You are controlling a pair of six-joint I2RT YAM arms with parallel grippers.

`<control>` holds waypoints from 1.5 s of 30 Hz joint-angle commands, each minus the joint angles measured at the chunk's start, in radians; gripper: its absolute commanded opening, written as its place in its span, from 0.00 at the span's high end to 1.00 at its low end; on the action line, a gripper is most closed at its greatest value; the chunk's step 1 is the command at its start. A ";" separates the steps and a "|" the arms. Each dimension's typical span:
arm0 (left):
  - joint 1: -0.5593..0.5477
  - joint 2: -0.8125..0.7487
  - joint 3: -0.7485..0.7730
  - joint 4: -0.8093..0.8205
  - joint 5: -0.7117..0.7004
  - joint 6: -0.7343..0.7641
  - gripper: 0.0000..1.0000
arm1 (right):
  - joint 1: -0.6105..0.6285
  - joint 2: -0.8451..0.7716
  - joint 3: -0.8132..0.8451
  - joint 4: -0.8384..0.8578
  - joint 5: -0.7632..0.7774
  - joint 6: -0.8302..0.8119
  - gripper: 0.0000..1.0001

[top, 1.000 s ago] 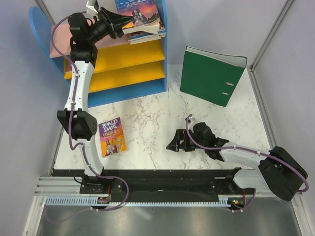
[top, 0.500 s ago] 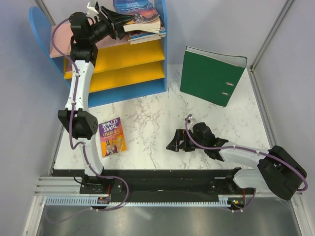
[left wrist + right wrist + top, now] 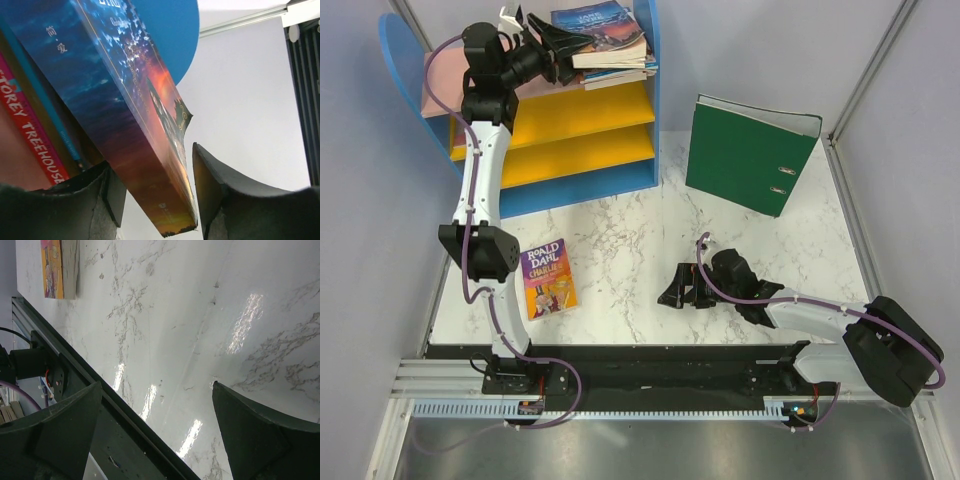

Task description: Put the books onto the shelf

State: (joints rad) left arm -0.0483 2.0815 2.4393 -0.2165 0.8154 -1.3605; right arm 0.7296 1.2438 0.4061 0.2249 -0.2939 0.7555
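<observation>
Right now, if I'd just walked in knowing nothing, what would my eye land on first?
Probably the bright shelf at the far left, blue-sided with a pink top and yellow boards, where the left hand sits at a stack of books on top. Next, the big green binder standing at the far right of the marble table, and the purple-yellow Roald Dahl book lying flat at the near left.

Left fingers [image 3: 240,200] opened — Jane Eyre [image 3: 602,22] settled.

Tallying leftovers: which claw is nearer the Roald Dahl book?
Right. The right claw sits low over the table, right of the Roald Dahl book; the left claw is up at the shelf top.
</observation>
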 commanded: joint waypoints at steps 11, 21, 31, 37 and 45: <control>-0.001 -0.132 -0.017 -0.061 0.047 0.135 0.31 | 0.004 -0.010 0.002 0.034 -0.004 0.004 0.02; 0.013 -0.207 -0.079 -0.162 0.025 0.233 0.61 | 0.005 -0.003 0.002 0.037 -0.010 0.005 0.02; 0.015 -0.239 -0.120 -0.169 0.077 0.245 0.98 | 0.005 0.011 0.003 0.047 -0.017 0.007 0.02; -0.001 -0.196 -0.068 -0.069 0.108 0.137 0.98 | 0.005 0.022 0.007 0.048 -0.021 0.008 0.02; -0.059 -0.199 -0.101 -0.040 0.117 0.107 0.98 | 0.004 0.022 0.005 0.050 -0.017 0.010 0.02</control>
State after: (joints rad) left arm -0.0711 1.9369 2.3058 -0.4198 0.8665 -1.2373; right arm 0.7296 1.2610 0.4061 0.2321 -0.3023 0.7616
